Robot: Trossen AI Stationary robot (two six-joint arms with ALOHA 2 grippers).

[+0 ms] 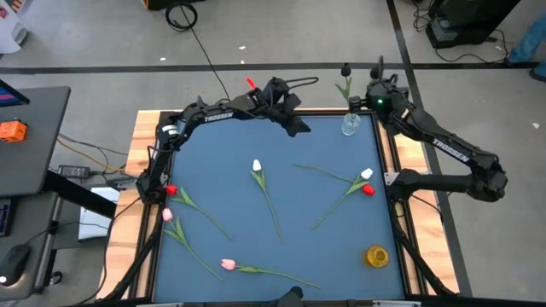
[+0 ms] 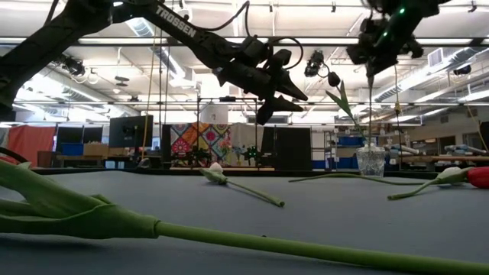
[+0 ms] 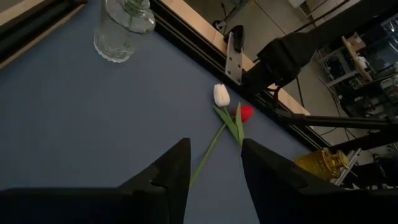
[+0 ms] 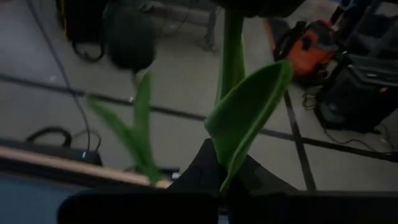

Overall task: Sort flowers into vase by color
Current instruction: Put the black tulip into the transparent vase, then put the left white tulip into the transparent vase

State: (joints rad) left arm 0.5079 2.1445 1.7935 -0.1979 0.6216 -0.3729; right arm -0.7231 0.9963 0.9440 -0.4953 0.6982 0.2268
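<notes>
My right gripper (image 1: 379,87) is at the table's far right corner, above a clear glass vase (image 1: 351,125), shut on a tulip's green stem. One black tulip (image 2: 334,79) stands in that vase (image 2: 370,161), its stem leaning on the rim. My left gripper (image 3: 214,146) is open and empty, raised over the far middle of the table (image 1: 296,120). Lying flat on the blue mat are a white tulip (image 1: 257,165) in the middle, a white (image 1: 367,174) and a red one (image 1: 368,189) at the right, red (image 1: 171,190) and pink (image 1: 167,215) at the left, and pink (image 1: 228,264) near. My right gripper (image 4: 224,171) pinches a tulip's stem (image 4: 231,56) between its two fingers, beside a leaf (image 4: 249,106), lying across the stem. The stem (image 2: 370,107) hangs upright below the gripper (image 2: 373,61), lifted off the table. Its lower end reaches the clear vase's mouth.
A yellow vase (image 1: 376,256) stands at the near right corner. The mat's wooden border (image 1: 141,153) and black frame rails run along the edges. Bare mat lies between the middle white tulip and the far edge.
</notes>
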